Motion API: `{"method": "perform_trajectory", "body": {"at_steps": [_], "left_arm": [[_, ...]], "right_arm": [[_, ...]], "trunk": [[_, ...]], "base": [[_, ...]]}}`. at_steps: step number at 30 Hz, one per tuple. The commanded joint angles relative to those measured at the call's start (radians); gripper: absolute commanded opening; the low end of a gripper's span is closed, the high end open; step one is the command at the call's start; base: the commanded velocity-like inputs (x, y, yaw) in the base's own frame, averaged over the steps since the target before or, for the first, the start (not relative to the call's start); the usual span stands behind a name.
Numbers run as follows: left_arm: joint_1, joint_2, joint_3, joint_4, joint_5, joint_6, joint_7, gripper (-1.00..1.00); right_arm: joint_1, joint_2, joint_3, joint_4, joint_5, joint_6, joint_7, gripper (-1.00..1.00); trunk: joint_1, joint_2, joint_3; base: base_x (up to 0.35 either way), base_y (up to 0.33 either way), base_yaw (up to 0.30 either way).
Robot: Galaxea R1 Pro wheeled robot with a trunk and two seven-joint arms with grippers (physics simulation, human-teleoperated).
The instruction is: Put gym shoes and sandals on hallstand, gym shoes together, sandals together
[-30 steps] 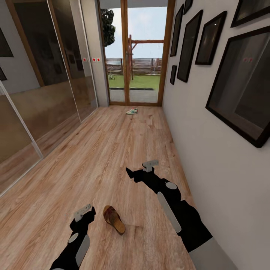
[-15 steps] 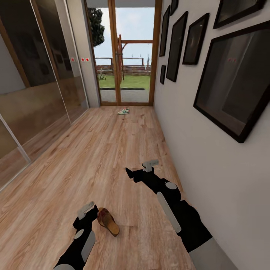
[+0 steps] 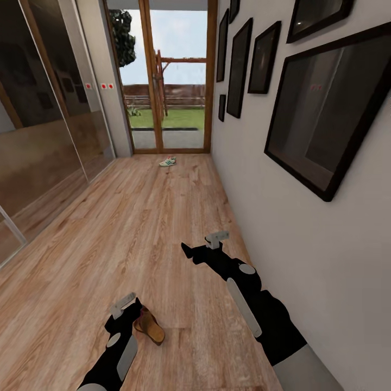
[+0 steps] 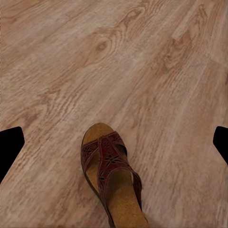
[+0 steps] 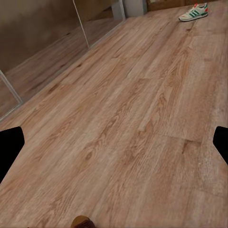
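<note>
1. A brown sandal (image 3: 149,326) lies flat on the corridor floor (image 3: 136,228), just beside the left gripper (image 3: 126,305), which hovers above it without touching.
2. The left wrist view gives the sandal's (image 4: 111,178) cut-out dark red straps and tan footbed; both finger edges stand far apart at the frame's sides, so the pincer is spread and empty.
3. One gym shoe (image 3: 168,161) rests well beyond the sandal, near the glass door (image 3: 163,81).
4. The right wrist view shows that shoe's (image 5: 194,12) green stripes and the sandal's toe (image 5: 81,222).
5. The right gripper (image 3: 217,239) hangs spread over bare floor beyond the sandal, towards the picture wall (image 3: 304,217).
</note>
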Motion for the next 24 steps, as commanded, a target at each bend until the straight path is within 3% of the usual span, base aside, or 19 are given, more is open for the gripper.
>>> {"method": "perform_trajectory", "body": {"at_steps": [1,5,9,11,24], "left_arm": [[0.0,-0.001,0.001,0.0,0.01,-0.005,-0.002,1.0],[0.0,-0.001,0.001,0.0,0.01,-0.007,-0.001,1.0],[0.0,-0.002,0.0,0.0,0.01,-0.007,-0.001,1.0],[0.0,-0.002,0.0,0.0,0.01,-0.007,-0.002,1.0],[0.0,-0.002,0.0,0.002,0.009,-0.007,-0.001,1.0]], "right_arm": [[0.0,0.0,-0.001,-0.001,-0.005,0.005,0.001,1.0],[0.0,0.0,-0.001,-0.002,-0.005,0.005,0.002,1.0],[0.0,0.002,0.091,-0.001,-0.005,0.005,0.072,1.0],[0.0,0.003,0.115,-0.002,-0.005,0.005,0.086,1.0],[0.0,0.003,0.14,0.001,-0.005,0.005,0.102,1.0]], "trunk": [[0.0,0.0,-0.001],[0.0,0.0,-0.001],[0.0,0.0,-0.001],[0.0,0.0,-0.001],[0.0,0.0,-0.001]], "base": [[0.0,0.0,-0.008],[0.0,0.0,-0.004],[0.0,0.0,0.0],[0.0,0.0,0.0],[0.004,0.0,0.0]]}}
